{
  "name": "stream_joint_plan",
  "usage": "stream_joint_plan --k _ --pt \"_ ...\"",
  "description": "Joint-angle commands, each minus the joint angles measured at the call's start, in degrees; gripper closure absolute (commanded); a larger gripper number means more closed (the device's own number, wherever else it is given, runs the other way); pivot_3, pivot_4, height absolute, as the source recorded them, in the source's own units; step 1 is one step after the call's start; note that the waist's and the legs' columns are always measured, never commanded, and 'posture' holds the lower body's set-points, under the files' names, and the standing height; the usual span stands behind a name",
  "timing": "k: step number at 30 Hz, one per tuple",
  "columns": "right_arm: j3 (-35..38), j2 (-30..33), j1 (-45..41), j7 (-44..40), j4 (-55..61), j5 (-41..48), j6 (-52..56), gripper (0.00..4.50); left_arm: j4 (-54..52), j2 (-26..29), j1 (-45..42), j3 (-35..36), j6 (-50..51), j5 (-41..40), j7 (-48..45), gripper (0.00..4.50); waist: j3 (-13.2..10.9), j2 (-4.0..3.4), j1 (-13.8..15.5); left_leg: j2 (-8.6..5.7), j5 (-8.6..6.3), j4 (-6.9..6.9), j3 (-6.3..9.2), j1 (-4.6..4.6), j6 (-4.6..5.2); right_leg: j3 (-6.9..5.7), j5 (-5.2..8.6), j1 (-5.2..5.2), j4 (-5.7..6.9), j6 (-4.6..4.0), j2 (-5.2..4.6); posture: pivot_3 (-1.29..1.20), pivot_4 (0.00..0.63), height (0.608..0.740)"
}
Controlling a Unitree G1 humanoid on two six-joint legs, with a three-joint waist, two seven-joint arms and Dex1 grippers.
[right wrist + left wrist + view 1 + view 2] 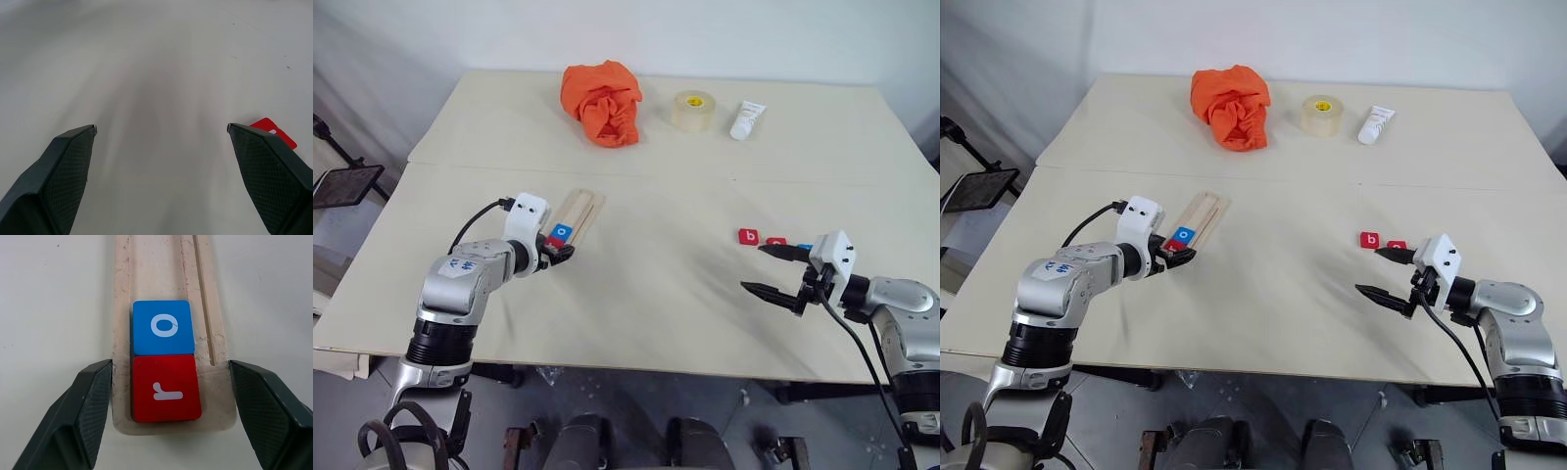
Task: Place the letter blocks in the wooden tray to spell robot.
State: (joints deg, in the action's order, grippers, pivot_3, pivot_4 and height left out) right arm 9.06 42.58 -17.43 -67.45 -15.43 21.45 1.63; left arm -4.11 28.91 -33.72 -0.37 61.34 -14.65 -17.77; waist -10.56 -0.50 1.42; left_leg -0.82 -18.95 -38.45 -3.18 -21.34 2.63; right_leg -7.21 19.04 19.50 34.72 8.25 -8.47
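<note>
Pale tabletop (666, 284), r and o tiles (165, 360) seated in the wooden tray (146, 264), left gripper (166, 396) jaws spread astride it, right gripper (1383, 273) jaws spread empty beside the b tile (1369, 240) — a careless withdrawal could nudge that tray.

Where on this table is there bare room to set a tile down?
The widest bare patch lies between the wooden tray and the loose letter blocks. The tray's groove beyond the blue o is free. The table is crowded by the left gripper and near the right gripper.

Blue block (162, 327) reads "o"; red block (166, 388) "r"; red block (748, 236) "b"
</note>
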Motion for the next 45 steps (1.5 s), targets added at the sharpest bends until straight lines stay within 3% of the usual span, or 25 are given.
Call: stream_joint_plan --k 1,6,8,14,21,27,33,45 --pt "1.65 1.87 -0.31 0.15 2.63 0.43 0.19 0.0 -0.25 0.92 3.07 -0.27 -8.75 1.73 -2.26 1.11 0.0 0.0 0.01 0.0 0.0 0.0 0.0 0.0 0.0 0.01 0.0 0.0 0.0 0.0 0.0 0.0 0.15 0.74" --pt "1.98 2.57 -0.21 0.3 2.71 0.53 0.44 0.0 -4.02 3.88 11.96 0.44 -33.81 -0.58 -17.63 1.11 -0.01 0.01 -0.1 0.0 -0.01 0.11 -0.01 -0.04 -0.01 0.0 0.0 0.09 -0.05 0.0 0.0 0.0 0.15 0.74" --pt "2.26 2.82 0.02 0.55 3.03 0.66 0.65 0.0 -6.87 5.43 16.16 0.29 -37.95 -3.25 -25.0 1.11 -0.01 0.01 -0.12 0.01 -0.01 0.14 -0.01 -0.08 0.0 -0.04 0.0 0.12 -0.09 0.0 0.0 0.0 0.15 0.74" --pt "3.19 2.91 1.95 1.41 5.07 1.21 1.21 0.0 -10.55 9.94 15.9 -4.62 -33.74 -4.14 -33.71 1.11 -0.03 -0.01 0.19 0.0 0.0 0.04 0.01 -0.11 0.01 -0.06 0.0 0.04 -0.16 0.0 -0.02 0.0 0.15 0.74" --pt "5.28 2.18 6.73 4.15 9.67 2.06 2.04 0.0 -8.26 8.79 6.78 -13.51 -31.5 0.03 -37.06 1.11 -0.03 -0.01 0.08 -0.02 -0.01 0.07 0.01 -0.14 0.03 -0.11 0.0 0.06 -0.12 0.0 -0.02 0.0 0.15 0.74" --pt "9.53 3.21 15.18 4.09 15.92 4.79 3.84 0.0 -1.93 4.8 -3.27 -22.02 -33.31 7.22 -38.32 1.11 -0.04 0.01 0.28 -0.02 0.0 0.09 -0.02 -0.15 0.04 -0.13 0.0 0.06 -0.12 0.0 0.0 0.0 0.15 0.74" --pt "13.53 4.19 21.22 3.66 18.16 5.36 3.85 0.0 1.29 2.07 -7.31 -26.36 -34.66 10.82 -40.67 1.11 -0.05 0.02 0.21 -0.05 0.0 0.1 -0.02 -0.17 0.08 -0.11 0.0 0.08 -0.14 0.01 -0.02 0.0 0.15 0.74" --pt "17.4 0.73 28.93 8.49 24.28 6.0 3.91 0.0 10.1 -4.36 -13.69 -28.92 -38.01 15.77 -41.41 1.11 -0.07 0.05 0.31 -0.05 0.01 0.01 -0.02 -0.19 0.1 -0.11 0.0 0.06 -0.15 0.02 -0.02 0.0 0.15 0.74"
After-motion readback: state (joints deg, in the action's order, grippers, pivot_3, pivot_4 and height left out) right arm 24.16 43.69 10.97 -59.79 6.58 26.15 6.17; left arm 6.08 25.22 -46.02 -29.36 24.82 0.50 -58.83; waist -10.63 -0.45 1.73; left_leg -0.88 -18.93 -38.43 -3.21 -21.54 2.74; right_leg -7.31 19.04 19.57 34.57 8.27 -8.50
